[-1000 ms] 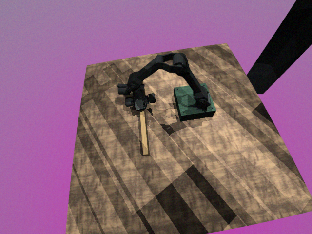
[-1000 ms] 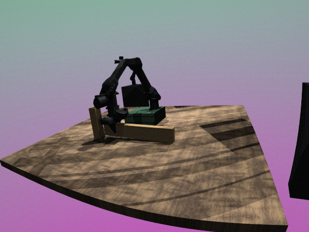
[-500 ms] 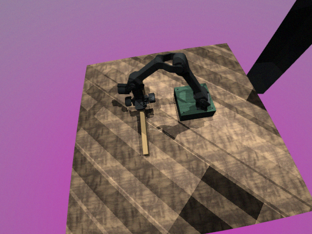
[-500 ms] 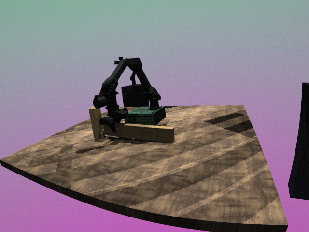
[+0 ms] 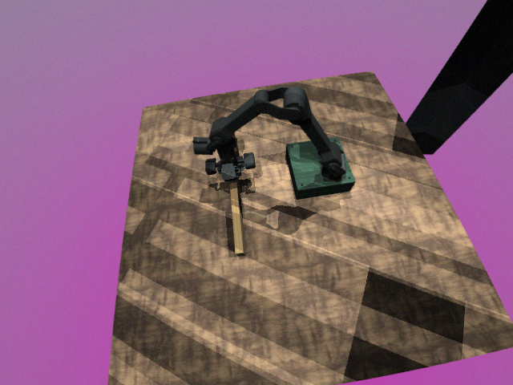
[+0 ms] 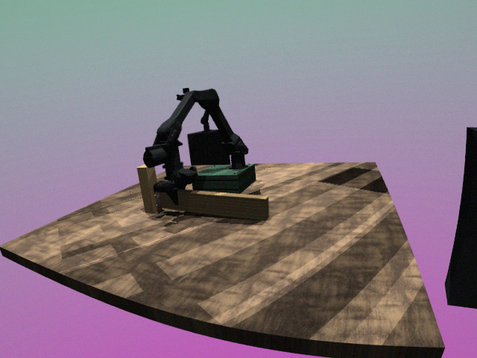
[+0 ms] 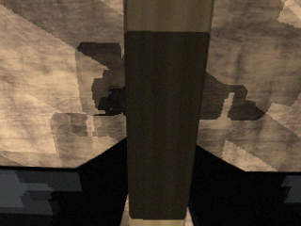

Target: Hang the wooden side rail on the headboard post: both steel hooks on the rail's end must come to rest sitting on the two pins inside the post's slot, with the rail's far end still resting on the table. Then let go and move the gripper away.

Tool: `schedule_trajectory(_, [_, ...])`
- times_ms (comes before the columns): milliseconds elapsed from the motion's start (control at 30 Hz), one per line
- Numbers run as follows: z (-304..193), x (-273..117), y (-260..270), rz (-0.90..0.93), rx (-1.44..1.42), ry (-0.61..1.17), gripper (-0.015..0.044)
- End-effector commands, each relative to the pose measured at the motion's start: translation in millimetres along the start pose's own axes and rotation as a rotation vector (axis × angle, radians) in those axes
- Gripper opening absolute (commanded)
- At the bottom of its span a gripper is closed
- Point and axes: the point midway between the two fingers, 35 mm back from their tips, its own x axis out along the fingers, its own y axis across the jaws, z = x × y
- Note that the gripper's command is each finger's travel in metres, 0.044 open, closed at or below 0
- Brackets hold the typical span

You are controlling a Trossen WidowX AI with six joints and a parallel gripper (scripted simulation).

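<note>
Headboard post (image 6: 147,189) upright on worktop (image 5: 289,265) (image 6: 246,269). Just beside it, my hand (image 5: 230,169) (image 6: 173,189) (image 7: 155,137) stands part-open, clamped on side rail (image 5: 237,224) (image 6: 227,204) (image 7: 165,118) near its post end. Hook seating on pins: cannot tell. To right, rail's far end rests on worktop.

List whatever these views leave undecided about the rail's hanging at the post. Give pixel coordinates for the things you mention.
- Hooks on the pins: exterior view, the hook end of the rail (image 5: 236,219) (image 6: 223,203) (image 7: 162,118) is too small and dark beside the post (image 6: 147,189).
- Slot and pins: top view, covered by the arm (image 5: 240,118) (image 6: 182,111).
- Rail's far end: wrist view, cut off by the frame edge.
</note>
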Motion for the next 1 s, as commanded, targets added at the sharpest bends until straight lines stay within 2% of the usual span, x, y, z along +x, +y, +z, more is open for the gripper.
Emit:
schedule_trajectory(0, [-2.4,-1.3,-0.9,-0.007,0.001,0.005,0.0])
schedule_trajectory(967, [-4.9,-2.8,-1.5,-0.007,0.001,0.005,0.0])
